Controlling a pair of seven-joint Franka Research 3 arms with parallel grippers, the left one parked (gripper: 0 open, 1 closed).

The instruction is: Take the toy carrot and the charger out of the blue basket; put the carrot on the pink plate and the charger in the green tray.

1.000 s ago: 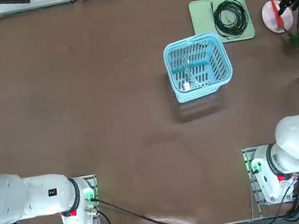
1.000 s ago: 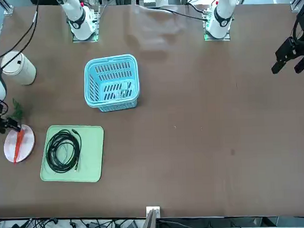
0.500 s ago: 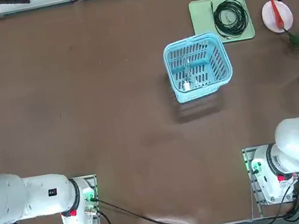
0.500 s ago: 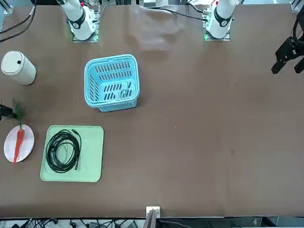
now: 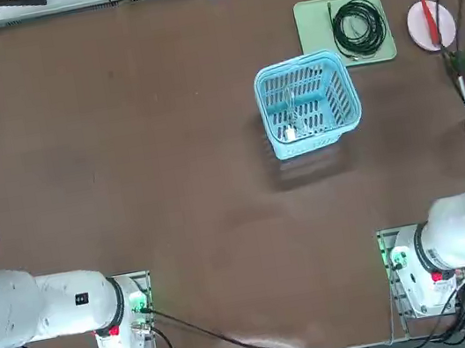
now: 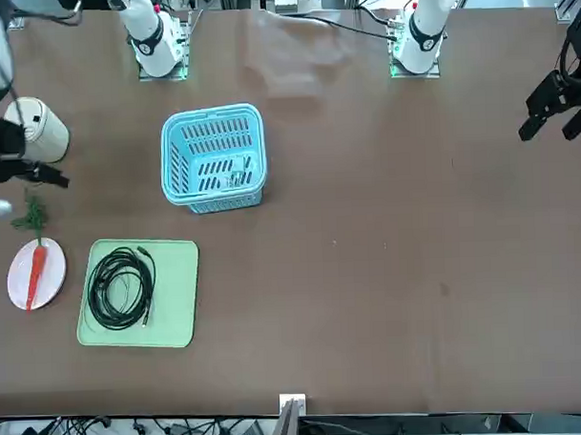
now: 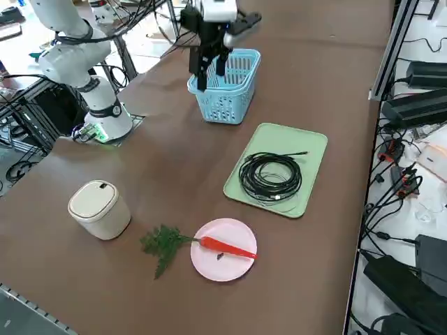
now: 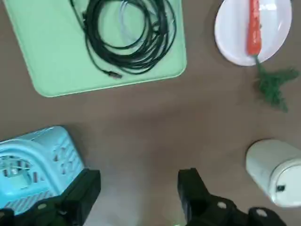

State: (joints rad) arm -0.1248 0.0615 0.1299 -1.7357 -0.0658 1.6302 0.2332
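One slim carrot [image 7: 229, 247] on round pink plate [image 7: 222, 268]; pincer [image 8: 138, 188] spread apart, seemingly empty, aloft.

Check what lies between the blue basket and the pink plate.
In the top view, the green tray with the black coiled cable sits between the blue basket and pink plate. Right gripper hangs open above the table.

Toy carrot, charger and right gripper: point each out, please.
toy carrot [image 7: 228, 247], right side view, red root on plate.
charger [image 5: 290, 133], top view, white block in basket.
right gripper [image 8: 138, 188], right wrist view, between the open fingertips.
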